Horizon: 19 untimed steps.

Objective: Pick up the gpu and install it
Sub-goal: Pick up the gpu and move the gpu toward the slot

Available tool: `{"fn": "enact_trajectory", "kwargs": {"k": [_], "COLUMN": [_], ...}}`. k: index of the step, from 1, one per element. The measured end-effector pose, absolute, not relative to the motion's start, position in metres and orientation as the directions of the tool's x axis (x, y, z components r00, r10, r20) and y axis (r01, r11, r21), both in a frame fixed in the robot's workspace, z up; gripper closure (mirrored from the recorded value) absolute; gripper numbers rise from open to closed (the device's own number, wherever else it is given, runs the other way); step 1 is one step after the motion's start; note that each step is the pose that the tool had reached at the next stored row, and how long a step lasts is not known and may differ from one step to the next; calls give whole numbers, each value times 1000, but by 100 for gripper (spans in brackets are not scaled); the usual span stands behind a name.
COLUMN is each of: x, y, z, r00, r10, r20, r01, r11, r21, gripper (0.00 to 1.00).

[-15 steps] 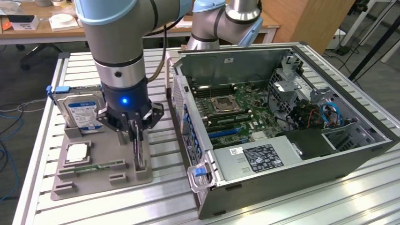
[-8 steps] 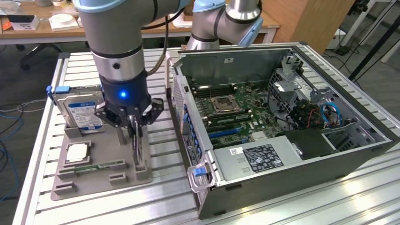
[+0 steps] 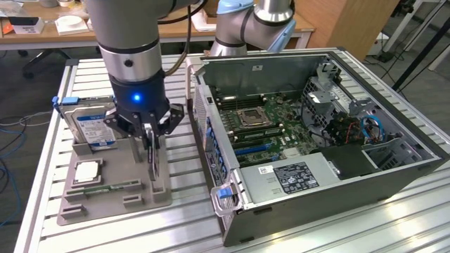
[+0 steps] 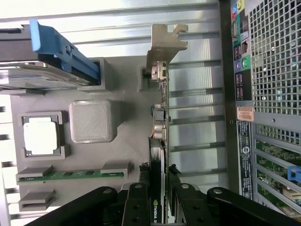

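Note:
The gpu (image 3: 154, 161) is a thin dark card standing on edge over the grey parts holder (image 3: 116, 203), at the exterior view's left of the open computer case (image 3: 295, 203). My gripper (image 3: 153, 138) comes straight down on the card's upper edge and is shut on it. In the wrist view the gpu (image 4: 161, 122) runs edge-on away from the gripper (image 4: 157, 188), with its silver bracket (image 4: 165, 44) at the far end. One black finger (image 4: 139, 190) sits tight on each face of the card. Whether the card's lower edge still rests in the holder I cannot tell.
On the holder stand a silver hard drive with a blue label (image 3: 91, 124), a processor chip (image 3: 86, 171) and a green memory stick (image 3: 113, 187). The case lies on its side with the motherboard (image 3: 256, 124) exposed. Its perforated rear panel (image 4: 275, 61) is close beside the card.

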<state>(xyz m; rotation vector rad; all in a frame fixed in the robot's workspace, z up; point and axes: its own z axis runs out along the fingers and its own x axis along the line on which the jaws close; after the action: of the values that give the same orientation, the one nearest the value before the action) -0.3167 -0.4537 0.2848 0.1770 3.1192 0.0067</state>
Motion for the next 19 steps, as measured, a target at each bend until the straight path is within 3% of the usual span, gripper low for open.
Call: {"fn": "enact_trajectory", "kwargs": {"k": [19], "x": [-317], "y": [-454], "z": [324], "r00": [-993], "r10": [113], "r20": [-17], "r01": [113], "r11": [994], "r21": [5], "gripper": [74]}}
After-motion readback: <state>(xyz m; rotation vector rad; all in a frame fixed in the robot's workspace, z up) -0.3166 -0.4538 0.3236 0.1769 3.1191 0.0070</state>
